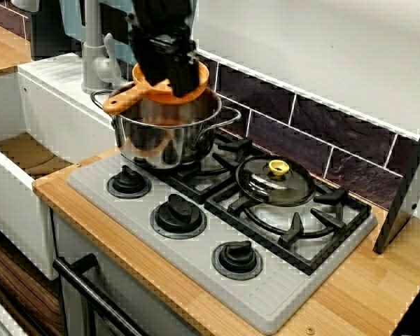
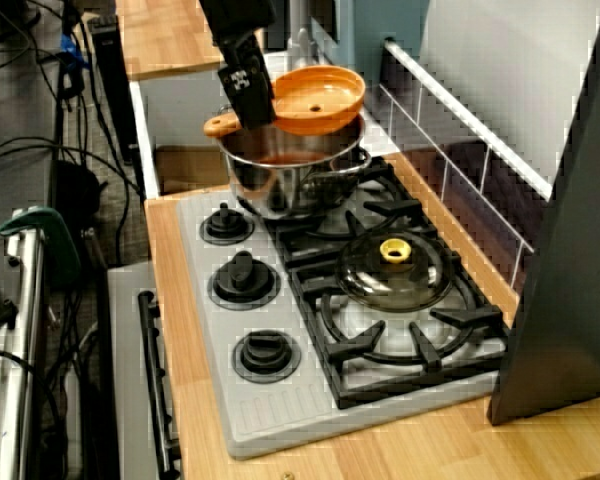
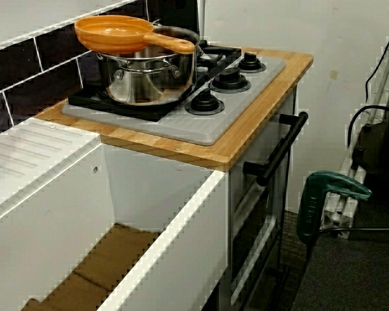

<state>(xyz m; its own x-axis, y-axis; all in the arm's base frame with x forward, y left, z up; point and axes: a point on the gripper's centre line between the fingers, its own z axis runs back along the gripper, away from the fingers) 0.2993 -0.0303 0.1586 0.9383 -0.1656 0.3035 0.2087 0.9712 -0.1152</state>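
Three knobs [image 1: 178, 212] up front, one glass lid [image 1: 276, 182], one steel pot [image 1: 164, 136], gripper [image 1: 178, 84] at one orange pan [image 1: 141, 75]; sink-side view hides gripper, shows oven door [image 3: 256, 217].

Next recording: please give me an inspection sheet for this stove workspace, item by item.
Surface: wooden counter with a grey stove top set on it; three black knobs along the front.
Job's things: orange pan lies across the rim of the steel pot on the back burner, with its handle pointing toward the sink side.
Clutter: glass lid with a yellow knob, lying on the other burner grate.
Grippers: gripper is at the pan near where the handle joins; cannot tell whether the jaws are closed on it.
Cables: black cables on the floor beside the unit.
Surroundings: white sink, grey tap, dark wall tiles, green clamp.
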